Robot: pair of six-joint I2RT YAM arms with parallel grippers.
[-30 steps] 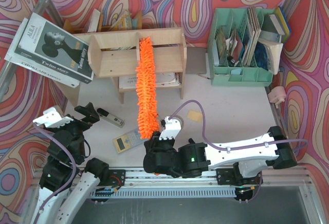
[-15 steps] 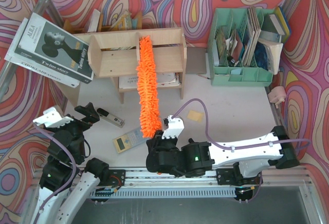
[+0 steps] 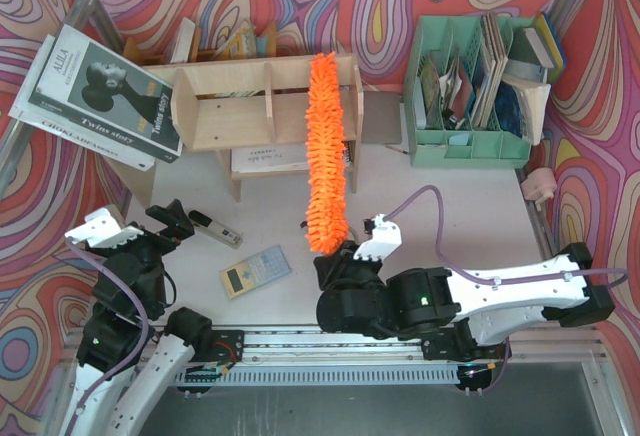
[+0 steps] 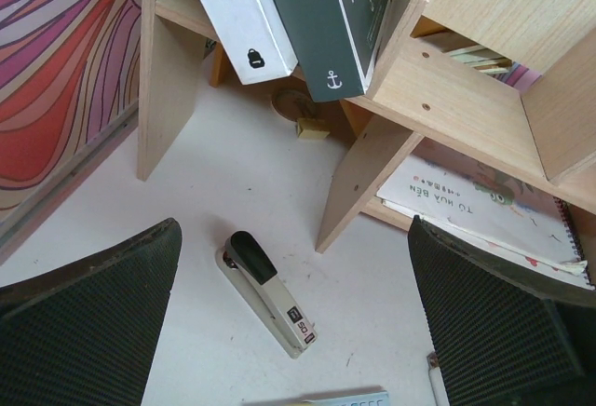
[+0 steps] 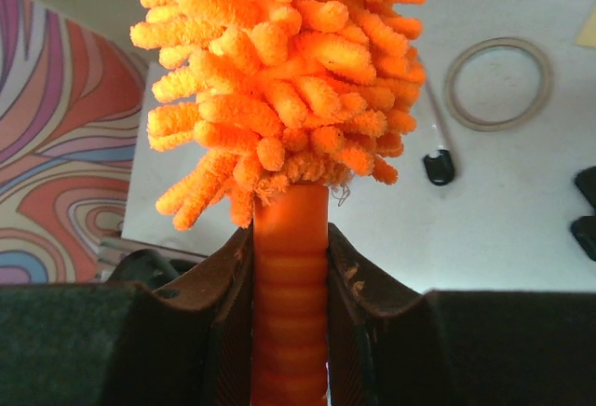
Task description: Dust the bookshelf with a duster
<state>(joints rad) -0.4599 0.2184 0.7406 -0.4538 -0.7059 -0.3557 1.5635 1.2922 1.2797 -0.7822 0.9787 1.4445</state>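
Note:
The light plywood bookshelf (image 3: 225,106) stands at the back of the table, its upright dividers forming compartments. The long shaggy orange duster (image 3: 325,146) lies across its right compartment, tip on the top board near the right end. My right gripper (image 3: 345,256) is shut on the duster's ribbed orange handle (image 5: 290,285), just below the shaggy head (image 5: 284,61). My left gripper (image 4: 298,322) is open at the front left, with nothing between its fingers (image 4: 88,322). The bookshelf's left leg and lower shelf (image 4: 438,89) show in the upper part of the left wrist view.
A grey stapler (image 4: 267,292) and a calculator (image 3: 255,270) lie on the white table front left. Large books (image 3: 100,96) lean on the shelf's left end. A mint-green file organiser (image 3: 470,86) stands back right. A spiral notebook (image 4: 484,206) lies under the shelf. A ring (image 5: 496,83) and a pen (image 5: 436,145) lie beneath the duster.
My right arm has swung right, carrying the duster from the shelf's middle divider to its right compartment. The calculator is now uncovered. The left arm has not moved.

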